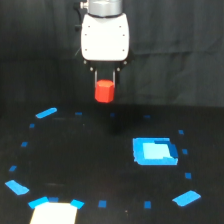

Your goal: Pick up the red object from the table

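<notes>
The red object is a small red-orange stubby block held between my gripper's two thin fingers. My gripper hangs from the white arm head at the top centre of the exterior view and is shut on the block. The block is lifted well above the black table, in front of the dark curtain. Its lower part shows below the fingertips.
A larger blue square piece lies on the table at the exterior view's right. Blue patches and small blue tape squares ring the table. A bright white patch sits at the bottom left edge.
</notes>
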Controlling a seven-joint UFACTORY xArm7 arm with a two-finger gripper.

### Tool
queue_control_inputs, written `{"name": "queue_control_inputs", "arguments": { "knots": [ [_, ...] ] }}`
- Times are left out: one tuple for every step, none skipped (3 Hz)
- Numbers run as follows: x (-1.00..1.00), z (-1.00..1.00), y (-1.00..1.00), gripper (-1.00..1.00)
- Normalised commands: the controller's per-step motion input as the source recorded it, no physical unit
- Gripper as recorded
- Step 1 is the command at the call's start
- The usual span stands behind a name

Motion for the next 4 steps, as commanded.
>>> {"name": "queue_control_inputs", "arguments": {
  "knots": [
    [-0.37,1.00,0.16,-1.00],
    [0.23,0.69,0.25,-0.99],
    [-0.35,0.43,0.05,-1.00],
    [-0.22,1.00,-0.06,-1.00]
  ]
}}
